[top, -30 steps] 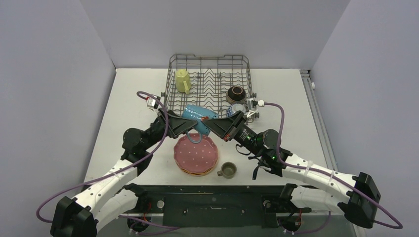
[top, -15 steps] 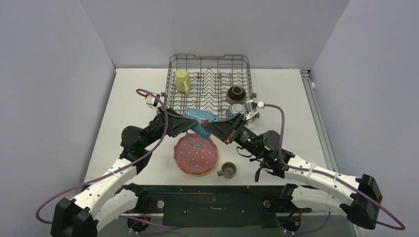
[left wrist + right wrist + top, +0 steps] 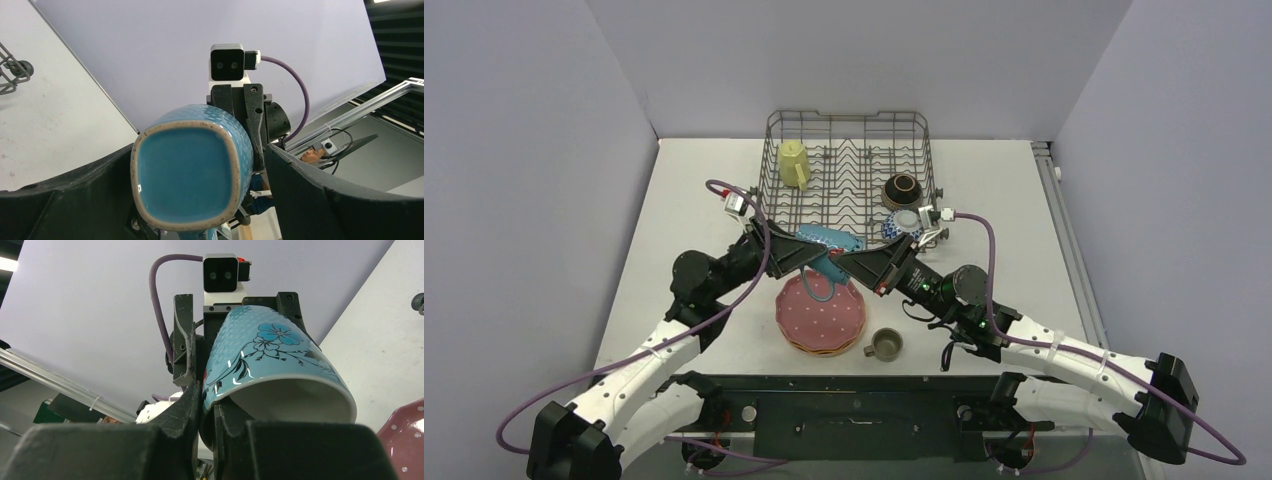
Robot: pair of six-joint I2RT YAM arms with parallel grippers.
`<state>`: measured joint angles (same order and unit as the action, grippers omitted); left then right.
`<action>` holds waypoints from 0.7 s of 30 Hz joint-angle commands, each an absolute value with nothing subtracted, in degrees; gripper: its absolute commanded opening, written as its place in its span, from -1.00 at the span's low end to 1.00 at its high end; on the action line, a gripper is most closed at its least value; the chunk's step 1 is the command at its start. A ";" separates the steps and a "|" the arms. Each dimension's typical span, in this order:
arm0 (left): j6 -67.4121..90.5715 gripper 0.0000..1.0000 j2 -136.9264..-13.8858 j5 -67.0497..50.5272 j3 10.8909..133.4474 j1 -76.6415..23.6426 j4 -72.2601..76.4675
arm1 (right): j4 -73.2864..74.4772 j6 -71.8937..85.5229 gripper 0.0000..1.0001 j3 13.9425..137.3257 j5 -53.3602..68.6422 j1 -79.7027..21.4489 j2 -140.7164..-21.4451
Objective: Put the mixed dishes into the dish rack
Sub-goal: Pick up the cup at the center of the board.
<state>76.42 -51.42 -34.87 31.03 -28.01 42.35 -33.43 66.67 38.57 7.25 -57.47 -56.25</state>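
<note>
Right claw (image 3: 205,395) pinched tight on the blue flowered mug (image 3: 270,355), wall between my fingers. Left claw (image 3: 197,157) gapes wide around its base. Mug's aloft by the near rail of the dish rack (image 3: 774,150), which holds a yellow mug (image 3: 794,162), a dark brown bowl (image 3: 902,189) and a blue-white bowl (image 3: 903,224).

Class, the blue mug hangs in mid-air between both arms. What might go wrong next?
1. The right claw pinches the blue mug only by its rim, so it may tilt or slip.
2. The left claw stands open around the mug's base; if the right lets go early, the mug could drop onto the pink plates below.
</note>
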 commanded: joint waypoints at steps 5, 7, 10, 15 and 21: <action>74.91 0.47 -50.20 -36.64 34.76 -27.77 44.40 | -37.56 65.37 -1.00 42.33 6.31 -57.83 -55.70; 74.89 0.35 -50.35 -36.68 34.78 -27.77 44.42 | -37.52 65.37 -1.00 42.48 6.26 -57.79 -55.76; 75.04 -0.04 -50.59 -36.89 34.73 -27.77 44.78 | -37.31 65.43 -1.00 42.39 6.14 -57.81 -55.73; 75.14 -0.68 -50.64 -36.80 34.63 -27.77 45.19 | -37.22 65.39 -1.00 41.92 5.85 -57.81 -55.49; 75.15 -1.00 -50.61 -36.04 34.66 -27.77 45.47 | -34.85 64.67 -0.88 41.43 4.48 -57.83 -53.93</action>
<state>75.59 -51.44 -35.20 31.66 -27.75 41.32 -32.75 66.22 39.33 7.05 -57.49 -56.18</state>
